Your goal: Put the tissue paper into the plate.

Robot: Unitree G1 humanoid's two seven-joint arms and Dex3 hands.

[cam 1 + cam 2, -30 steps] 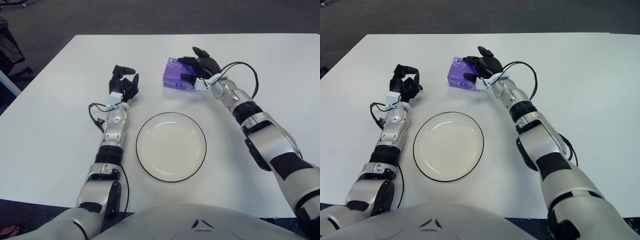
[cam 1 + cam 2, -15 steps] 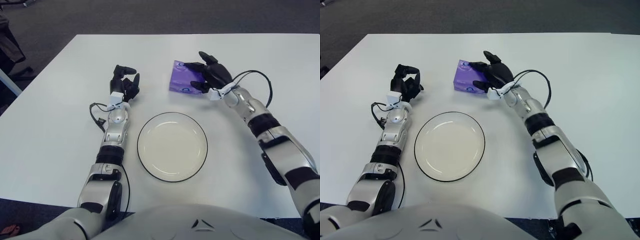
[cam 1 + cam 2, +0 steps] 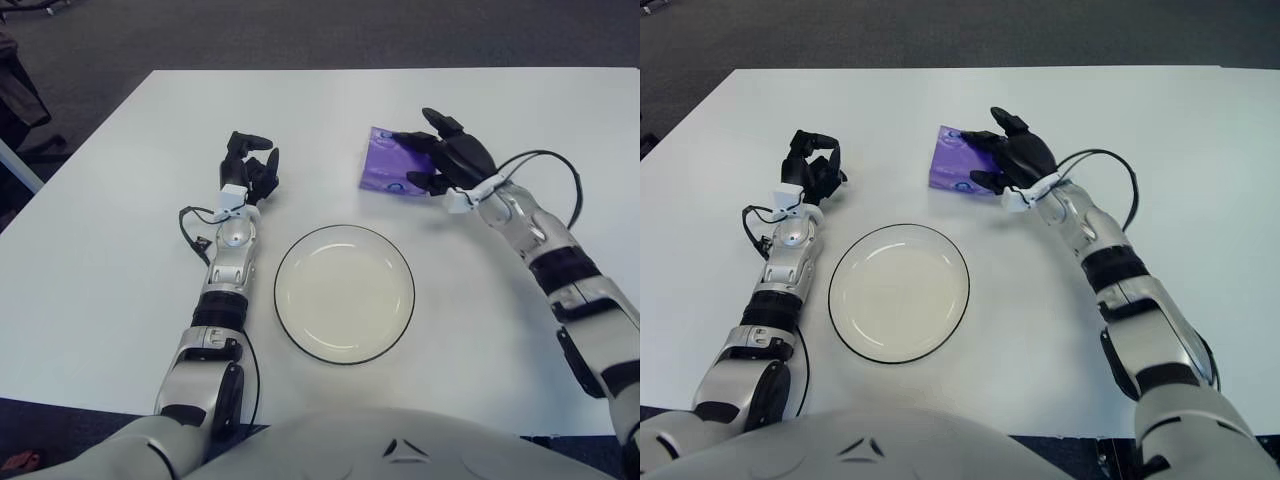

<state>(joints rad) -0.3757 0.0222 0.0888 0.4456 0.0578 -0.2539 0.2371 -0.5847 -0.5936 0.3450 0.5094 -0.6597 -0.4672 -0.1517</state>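
My right hand [image 3: 440, 160] is shut on a purple tissue pack [image 3: 385, 170] and holds it tilted a little above the table, beyond the far right rim of the plate. The pack also shows in the right eye view [image 3: 955, 165]. The white plate with a dark rim [image 3: 344, 292] lies empty on the table in front of me. My left hand [image 3: 250, 165] rests on the table to the left of the plate, fingers curled, holding nothing.
The white table [image 3: 100, 230] stretches wide around the plate. Dark carpet lies beyond its far edge. A black cable [image 3: 560, 175] loops off my right wrist.
My right hand has lifted the tissue pack and carried it to the right, tilting it. The left arm has not moved.
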